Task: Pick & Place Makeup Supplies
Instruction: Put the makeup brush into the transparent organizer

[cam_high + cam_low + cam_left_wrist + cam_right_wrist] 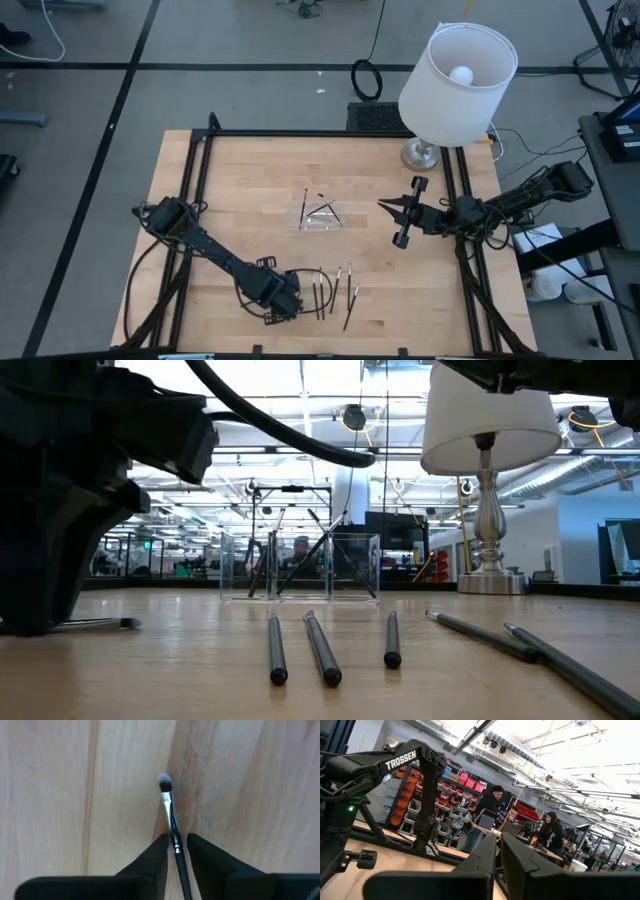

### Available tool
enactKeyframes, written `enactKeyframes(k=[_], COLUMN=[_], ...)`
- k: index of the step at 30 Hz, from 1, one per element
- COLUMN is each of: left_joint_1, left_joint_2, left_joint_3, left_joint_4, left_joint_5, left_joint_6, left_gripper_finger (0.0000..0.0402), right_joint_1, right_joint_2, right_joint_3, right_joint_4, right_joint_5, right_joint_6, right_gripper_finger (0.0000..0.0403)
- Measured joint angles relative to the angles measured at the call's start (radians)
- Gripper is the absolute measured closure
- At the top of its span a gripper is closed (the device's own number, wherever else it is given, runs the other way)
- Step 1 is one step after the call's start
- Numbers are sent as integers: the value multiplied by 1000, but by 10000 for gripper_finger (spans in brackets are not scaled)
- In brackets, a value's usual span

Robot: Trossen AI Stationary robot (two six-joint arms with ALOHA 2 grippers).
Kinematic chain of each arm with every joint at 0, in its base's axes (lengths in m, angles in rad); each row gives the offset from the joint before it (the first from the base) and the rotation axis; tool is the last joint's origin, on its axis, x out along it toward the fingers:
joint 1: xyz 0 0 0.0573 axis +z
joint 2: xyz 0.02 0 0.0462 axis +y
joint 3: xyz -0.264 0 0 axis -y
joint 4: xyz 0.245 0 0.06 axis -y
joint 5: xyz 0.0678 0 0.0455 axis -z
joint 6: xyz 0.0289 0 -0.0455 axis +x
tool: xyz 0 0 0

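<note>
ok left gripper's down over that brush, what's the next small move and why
Probably close the left gripper on the brush: its fingers straddle the handle with thin gaps showing either side, and the brush lies flat on the table. Then lift.

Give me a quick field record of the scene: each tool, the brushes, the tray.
left tool: low at the table's near edge, fingers either side of a brush lying flat, small gap each side
right tool: shut, empty, raised at the right side
loose brushes: several on the wood, right of the left tool
tray: clear, table centre, a few sticks in it
lamp: back right
</note>
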Motion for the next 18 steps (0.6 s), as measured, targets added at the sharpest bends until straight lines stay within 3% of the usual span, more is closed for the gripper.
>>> enactKeyframes(k=[18], left_joint_1=[46], left_joint_2=[-83], left_joint_3=[-3], left_joint_4=[33], left_joint_5=[-92], left_joint_6=[-121], left_gripper_finger=[298], right_joint_1=[0], right_joint_2=[0], right_joint_3=[0], right_joint_4=[-7], right_joint_5=[0], right_joint_6=[0], right_gripper_finger=[383])
